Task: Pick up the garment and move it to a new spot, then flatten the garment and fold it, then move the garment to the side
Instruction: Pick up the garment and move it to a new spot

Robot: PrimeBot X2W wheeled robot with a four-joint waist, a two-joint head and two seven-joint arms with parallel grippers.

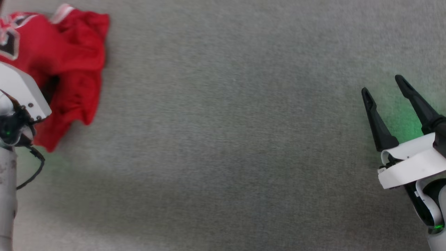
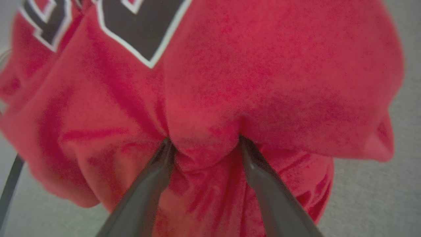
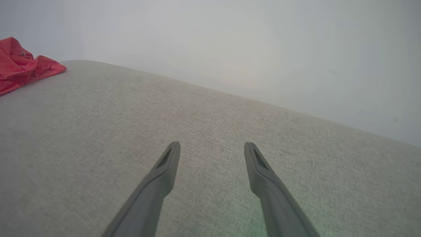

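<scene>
The garment (image 1: pixel 69 52) lies crumpled at the far left of the grey cloth surface, red with black white-edged lettering and a strip of striped trim. My left gripper (image 2: pixel 204 140) is open, its two fingertips pushed down into the red cloth (image 2: pixel 279 65) with a bulge of fabric between them. In the head view its pale wrist housing (image 1: pixel 21 94) hides the fingers. Far to the right, my right gripper (image 1: pixel 382 85) is open over bare surface with nothing between its fingers (image 3: pixel 263 177). The right wrist view catches a corner of the garment (image 3: pixel 19 65) at its upper left.
The grey woven surface (image 1: pixel 226 122) stretches wide between the two arms. Its far edge meets a pale wall (image 3: pixel 230 49) in the right wrist view. A black cable (image 1: pixel 35 170) loops beside my left forearm.
</scene>
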